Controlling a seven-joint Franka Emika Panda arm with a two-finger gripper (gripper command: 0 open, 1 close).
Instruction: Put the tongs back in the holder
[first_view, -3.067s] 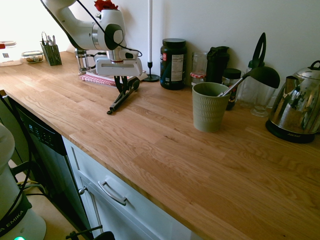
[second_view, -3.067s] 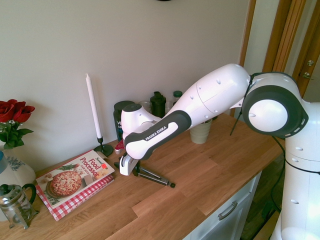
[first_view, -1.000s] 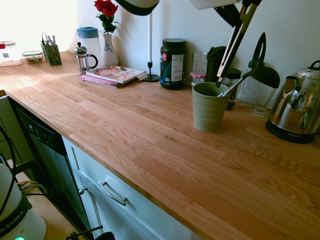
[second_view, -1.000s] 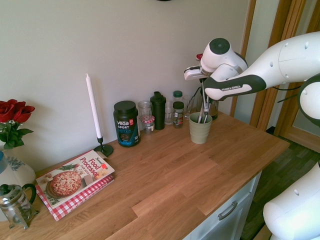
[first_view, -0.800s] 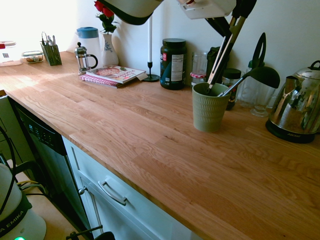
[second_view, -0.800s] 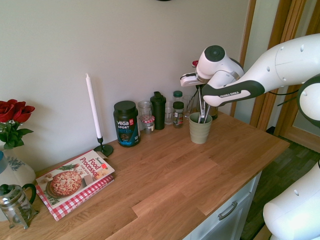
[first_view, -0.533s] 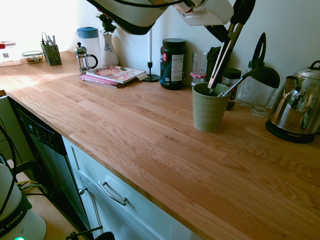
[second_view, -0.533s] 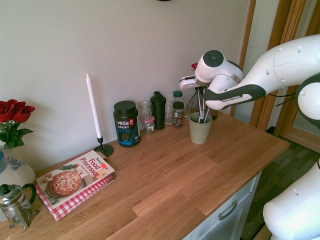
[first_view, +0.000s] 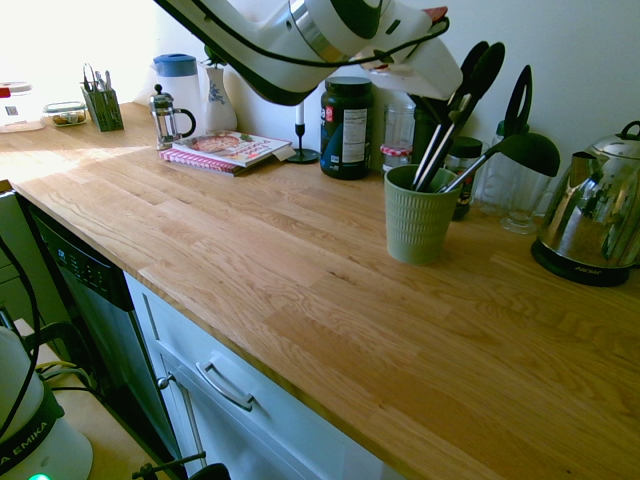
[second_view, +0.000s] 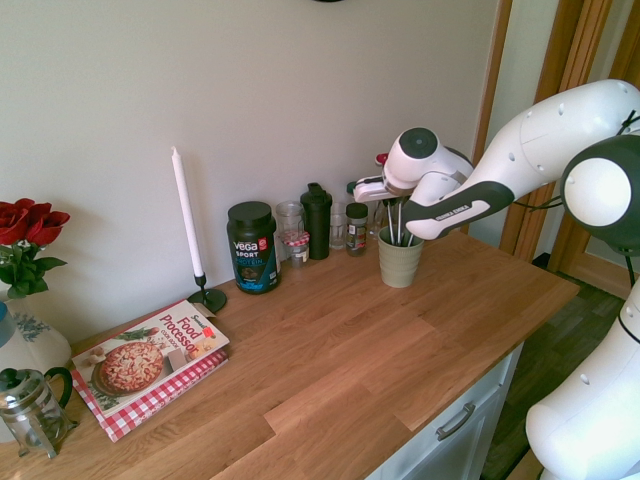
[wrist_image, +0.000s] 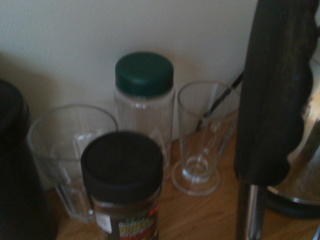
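At the far right side of the counter (first_view: 280, 250), beside the black ladle (first_view: 530, 152), I have the tongs (first_view: 445, 130) standing in the green holder (first_view: 418, 228), their lower ends below its rim and their black paddle tips up in the air. My pincer (first_view: 441, 106) is closed on them, narrow, up near the rim side of those tips, with my wrist leaning in from the left. I judge the step in hand to be the last of the lowering, with the release close. The next move calls for letting the tongs settle until the cup bears them, then parting my fingers gently, since a sideways tug could tip the cup or drag the tongs out again. After that I should back off to the left and up, clear of the ladle and of the dark-lidded spice jar (wrist_image: 122, 170) and the stemmed glass (wrist_image: 197, 150) behind the holder.
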